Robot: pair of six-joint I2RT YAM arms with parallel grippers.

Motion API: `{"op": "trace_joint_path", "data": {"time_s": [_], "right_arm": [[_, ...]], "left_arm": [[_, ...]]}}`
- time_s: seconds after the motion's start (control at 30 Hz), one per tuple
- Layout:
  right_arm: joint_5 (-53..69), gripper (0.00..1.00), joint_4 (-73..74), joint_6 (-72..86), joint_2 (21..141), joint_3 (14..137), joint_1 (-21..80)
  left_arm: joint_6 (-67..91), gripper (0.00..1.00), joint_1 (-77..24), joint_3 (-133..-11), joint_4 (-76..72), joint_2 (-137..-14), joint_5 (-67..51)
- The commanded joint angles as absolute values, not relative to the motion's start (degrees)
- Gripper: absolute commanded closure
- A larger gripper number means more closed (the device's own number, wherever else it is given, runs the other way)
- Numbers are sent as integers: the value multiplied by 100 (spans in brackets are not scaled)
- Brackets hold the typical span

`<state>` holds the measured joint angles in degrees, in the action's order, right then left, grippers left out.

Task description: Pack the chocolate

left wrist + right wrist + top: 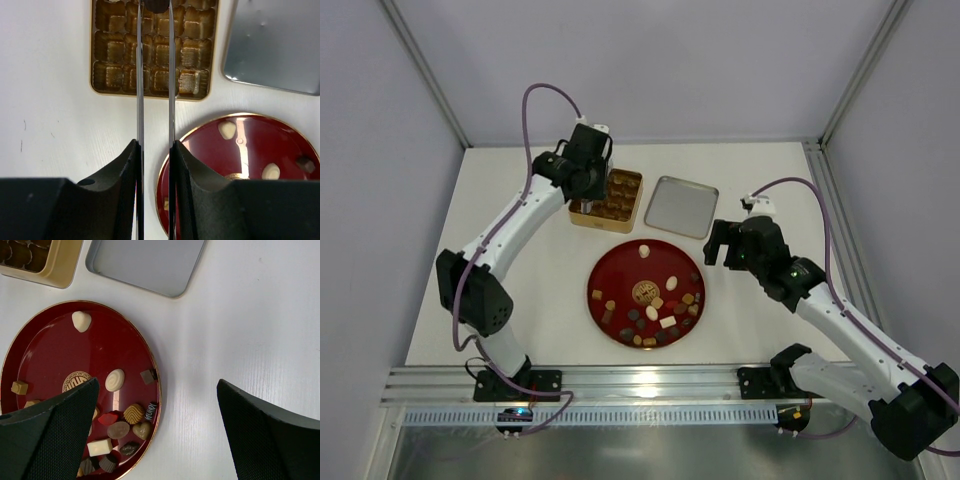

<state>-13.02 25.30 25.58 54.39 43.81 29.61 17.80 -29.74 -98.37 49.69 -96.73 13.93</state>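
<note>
The light was bright and even and came from above. The white table (550,290) glowed so much in both wrist views that it looked almost washed out. Shadows under the arms were soft and faint. A white streak of glare ran down the red plate (241,142), and the silver lid (150,260) shone a little. The fingers (260,435) of the right gripper (157,382) looked dark up close. From the top, the chocolate (652,312) was tiny and hard to make out.

I'm looking into a lab test cell: plain pale grey walls (650,60), aluminium corner posts (425,75), flat white bench (550,330), slotted aluminium rail (650,382).
</note>
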Motion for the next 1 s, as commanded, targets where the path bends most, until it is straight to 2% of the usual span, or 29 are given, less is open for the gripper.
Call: {"op": "trace_joint_path", "data": {"time_s": [0.0, 0.33, 0.97], "right_arm": [[-1283, 0, 2426, 2470, 5353, 4570, 2936], [-1248, 0, 2408, 2531, 5291, 4438, 2918], [-1204, 0, 2312, 2558, 5388, 4377, 2918]], "left_arm": [[1530, 73, -2786, -10326, 4632, -10010, 1442], [1415, 73, -2742, -10881, 4526, -10740, 1169], [1283, 69, -2742, -10854, 4465, -11171, 1019]]}}
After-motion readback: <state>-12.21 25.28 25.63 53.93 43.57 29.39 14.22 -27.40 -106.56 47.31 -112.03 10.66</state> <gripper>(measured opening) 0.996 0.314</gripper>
